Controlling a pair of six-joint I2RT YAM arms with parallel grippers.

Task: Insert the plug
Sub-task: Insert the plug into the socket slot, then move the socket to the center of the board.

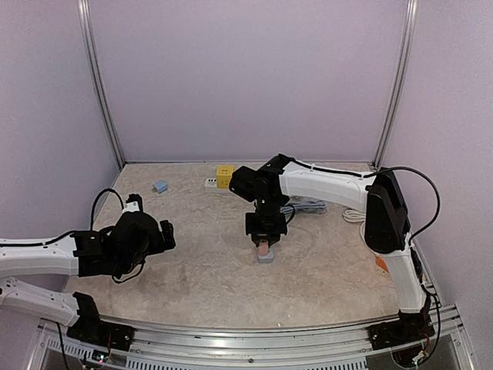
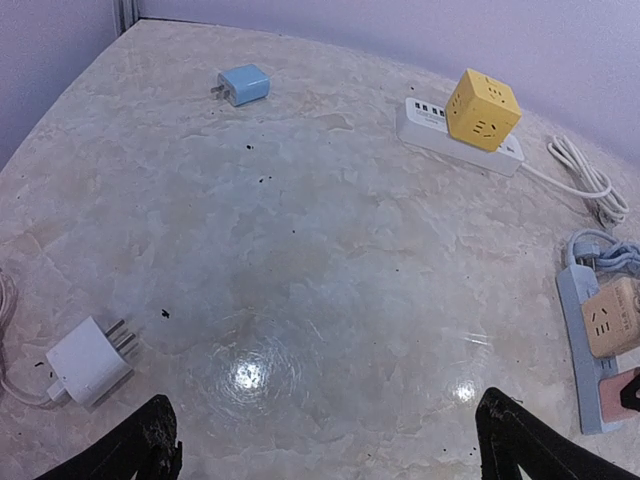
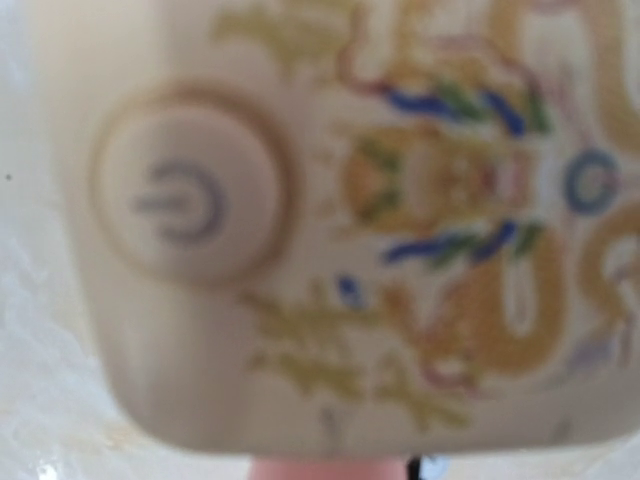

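While the top view hides the jaws themselves, the right hand (image 1: 265, 240) points straight down over the blue power strip (image 1: 266, 258). It is partly open and apparently letting go of the pink plug (image 1: 265, 249) at the strip's end nearer the arm bases. Well left of the strip, the left hand (image 1: 166, 233) hangs spread and empty above the desk (image 1: 208, 266), out of the way. From the left wrist, the plug sits on the strip just beside a tan cube adapter (image 2: 612, 318), and a white charger (image 2: 88, 358) lies far left. The right wrist shows only that adapter's blurred patterned face and power button (image 3: 185, 200), so I cannot tell whether the plug is seated.
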